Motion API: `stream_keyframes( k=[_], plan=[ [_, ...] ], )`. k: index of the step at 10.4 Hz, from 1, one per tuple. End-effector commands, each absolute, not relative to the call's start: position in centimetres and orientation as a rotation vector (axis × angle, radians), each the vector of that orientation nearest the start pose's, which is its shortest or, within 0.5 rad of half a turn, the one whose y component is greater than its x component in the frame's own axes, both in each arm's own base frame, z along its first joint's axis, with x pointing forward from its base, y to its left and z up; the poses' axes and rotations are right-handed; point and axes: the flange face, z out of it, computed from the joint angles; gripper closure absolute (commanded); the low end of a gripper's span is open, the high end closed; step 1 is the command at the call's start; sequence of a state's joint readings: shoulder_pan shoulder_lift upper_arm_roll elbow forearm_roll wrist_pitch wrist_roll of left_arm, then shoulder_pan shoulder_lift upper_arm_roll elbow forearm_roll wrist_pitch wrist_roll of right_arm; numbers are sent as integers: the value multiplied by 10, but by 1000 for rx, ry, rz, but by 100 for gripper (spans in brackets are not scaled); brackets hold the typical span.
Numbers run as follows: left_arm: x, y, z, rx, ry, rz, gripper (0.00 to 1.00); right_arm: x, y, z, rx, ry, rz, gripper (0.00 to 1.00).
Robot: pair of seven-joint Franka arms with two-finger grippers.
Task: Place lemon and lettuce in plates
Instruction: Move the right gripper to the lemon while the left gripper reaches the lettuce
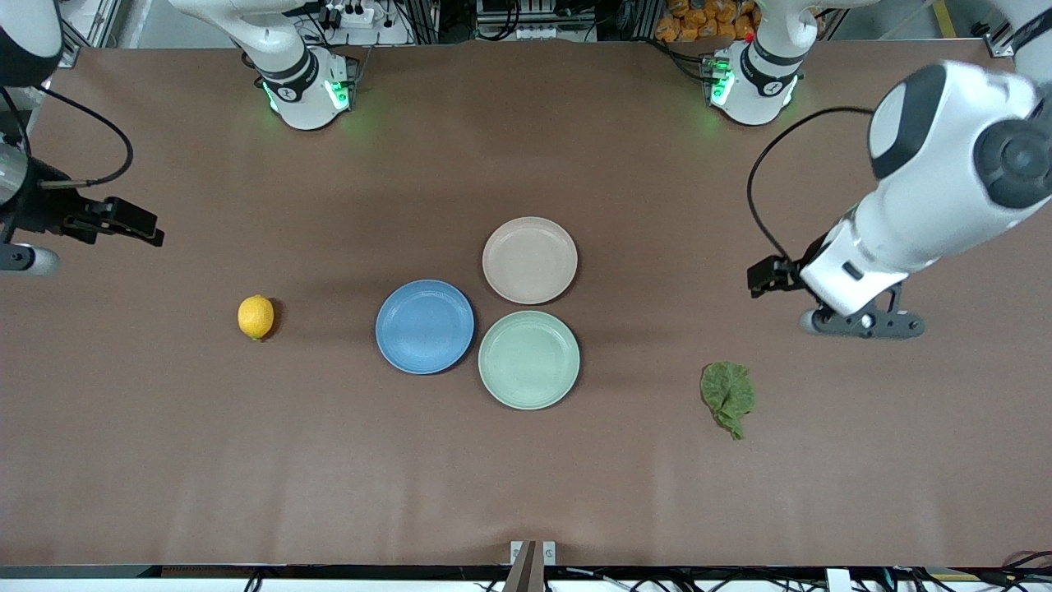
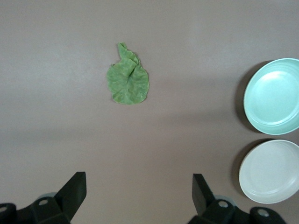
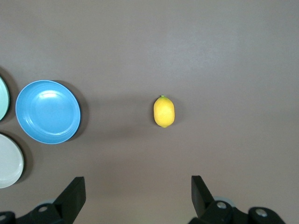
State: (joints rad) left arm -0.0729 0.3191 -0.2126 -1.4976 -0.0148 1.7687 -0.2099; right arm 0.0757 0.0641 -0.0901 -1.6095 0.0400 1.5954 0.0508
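Note:
The lemon (image 1: 256, 316) lies on the brown table toward the right arm's end; it also shows in the right wrist view (image 3: 164, 111). The lettuce (image 1: 728, 397) lies flat toward the left arm's end and shows in the left wrist view (image 2: 127, 79). The blue plate (image 1: 425, 326) and the beige-pink plate (image 1: 530, 260) sit empty at mid-table. My left gripper (image 1: 861, 323) is open and empty (image 2: 138, 179), up over bare table beside the lettuce. My right gripper (image 1: 25, 260) is open and empty (image 3: 138, 182), up over bare table, apart from the lemon.
A mint-green plate (image 1: 529, 359) sits empty, close to the other two plates and nearest to the front camera. The arm bases (image 1: 308, 86) stand at the table's back edge. Brown table surface (image 1: 526, 477) runs along the front.

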Motion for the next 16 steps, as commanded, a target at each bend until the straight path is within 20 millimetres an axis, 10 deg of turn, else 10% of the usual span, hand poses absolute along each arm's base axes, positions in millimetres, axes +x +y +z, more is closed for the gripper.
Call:
stream_keyframes(
  k=[1,5,7,12,16],
  plan=[
    [652,-172,450,-3236,58,107,0,568,-1,546,-3112,109,123,0],
    [674,-166,404,-3244,40,49,0,566,0,490,-3113,9,112,0],
    [691,-140,346,-3226,-49,86,0,563,-13,462,-3107,-102,126,0],
    [704,-126,298,-3235,-107,56,0,549,-28,390,-3113,-76,102,0],
    [717,-125,233,-3212,-538,-53,0,545,-31,343,-3122,-99,67,0]
  ],
)
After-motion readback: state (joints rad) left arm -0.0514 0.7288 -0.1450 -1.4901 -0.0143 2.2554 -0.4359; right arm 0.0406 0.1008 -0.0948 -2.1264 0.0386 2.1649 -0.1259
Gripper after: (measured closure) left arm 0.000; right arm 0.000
